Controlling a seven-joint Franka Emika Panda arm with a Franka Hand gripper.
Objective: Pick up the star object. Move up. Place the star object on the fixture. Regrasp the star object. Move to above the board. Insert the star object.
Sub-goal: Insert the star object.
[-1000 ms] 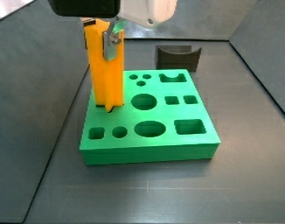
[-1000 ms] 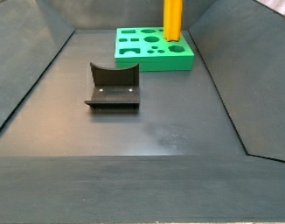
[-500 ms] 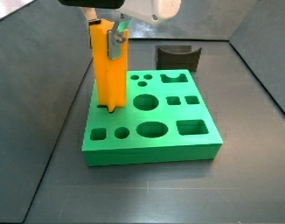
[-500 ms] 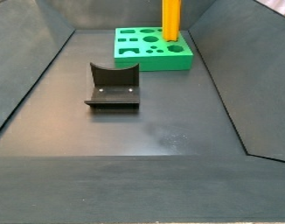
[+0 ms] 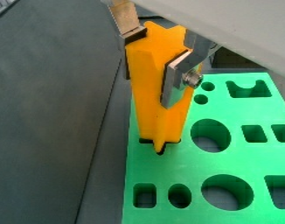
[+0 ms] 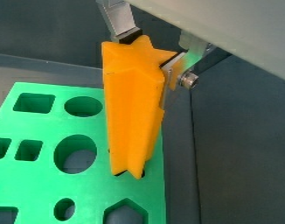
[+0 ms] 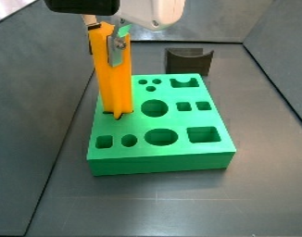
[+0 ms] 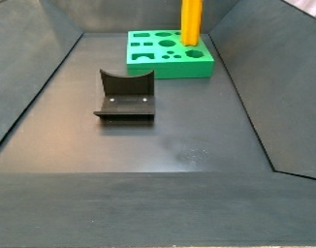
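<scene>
The star object [image 7: 111, 79] is an orange-yellow bar standing upright, with my gripper [image 7: 106, 39] shut on its upper part. Both wrist views show a silver finger plate pressed against each side of the star object [image 5: 155, 96] [image 6: 133, 109], with my gripper [image 5: 156, 54] [image 6: 145, 51] around its top. Its lower end sits in the mouth of the star hole near one edge of the green board [image 7: 160, 159] [image 5: 256, 162] [image 6: 52, 128]. In a side view the star object [image 8: 192, 21] rises out of frame above the board [image 8: 173, 70], and the gripper is cut off there. The dark fixture [image 8: 124, 94] [image 7: 188, 60] stands apart on the floor.
The board's other cut-outs, among them circles, squares and a crown shape, are open with nothing in them. Dark sloping walls enclose the floor on all sides. The fixture stands a short way from one edge of the board.
The gripper and the star object's top swung slightly right in a side view half a second ago and are back at about the same place. The lower end stays at the star hole.
</scene>
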